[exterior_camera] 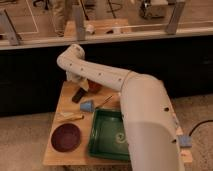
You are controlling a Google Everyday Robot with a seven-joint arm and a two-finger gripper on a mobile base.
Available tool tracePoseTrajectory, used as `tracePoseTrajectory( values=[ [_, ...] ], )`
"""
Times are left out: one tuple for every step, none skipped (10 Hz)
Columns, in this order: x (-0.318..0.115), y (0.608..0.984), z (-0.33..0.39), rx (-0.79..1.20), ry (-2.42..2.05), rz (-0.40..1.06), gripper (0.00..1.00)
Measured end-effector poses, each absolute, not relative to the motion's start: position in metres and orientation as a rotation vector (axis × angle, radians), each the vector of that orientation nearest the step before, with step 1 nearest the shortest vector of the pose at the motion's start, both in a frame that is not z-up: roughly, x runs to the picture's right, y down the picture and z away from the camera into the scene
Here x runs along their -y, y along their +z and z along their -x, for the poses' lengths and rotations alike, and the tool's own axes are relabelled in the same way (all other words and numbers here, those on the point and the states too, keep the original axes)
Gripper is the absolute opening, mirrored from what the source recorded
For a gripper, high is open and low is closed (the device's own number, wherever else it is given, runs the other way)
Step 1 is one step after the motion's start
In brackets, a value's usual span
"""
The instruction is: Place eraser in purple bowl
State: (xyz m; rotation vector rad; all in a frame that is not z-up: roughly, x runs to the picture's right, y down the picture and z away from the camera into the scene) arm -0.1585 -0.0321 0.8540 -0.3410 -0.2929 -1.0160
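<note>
The eraser, a small black block, lies flat on the wooden table near its back left. My gripper hangs well above the eraser's far end, at the tip of the white arm that bends down from an elbow at the upper left. Its fingers look open, with nothing between them. The purple bowl, wide and dark maroon, sits empty at the table's front left, well in front of the eraser.
A light blue wedge lies just in front of the eraser. An orange-brown bowl is partly hidden behind the arm. A thin stick, a yellowish item and a green tray fill the middle. My arm covers the table's right side.
</note>
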Motion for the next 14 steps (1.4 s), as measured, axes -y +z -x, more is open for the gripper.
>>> tracePoseTrajectory(
  values=[
    [0.033,0.854,0.156,0.292,-1.015,0.344,0.8],
    [0.034,0.854,0.157,0.298,-1.013,0.35,0.8],
    [0.033,0.86,0.157,0.303,-1.007,0.365,0.8],
    [0.031,0.87,0.157,0.309,-1.003,0.38,0.8],
    [0.023,0.884,0.158,0.321,-1.002,0.397,0.8],
    [0.016,0.898,0.16,0.332,-1.004,0.409,0.8],
    [0.005,0.916,0.162,0.344,-1.006,0.422,0.8],
    [-0.003,0.929,0.166,0.353,-1.008,0.426,0.8],
    [-0.008,0.94,0.169,0.355,-1.014,0.417,0.8],
    [-0.011,0.946,0.171,0.345,-1.022,0.397,0.8],
    [-0.015,0.952,0.174,0.333,-1.029,0.37,0.8],
    [-0.017,0.957,0.174,0.324,-1.037,0.351,0.8],
    [-0.02,0.961,0.174,0.32,-1.045,0.342,0.8],
    [-0.022,0.963,0.175,0.321,-1.052,0.342,0.8]
  ],
)
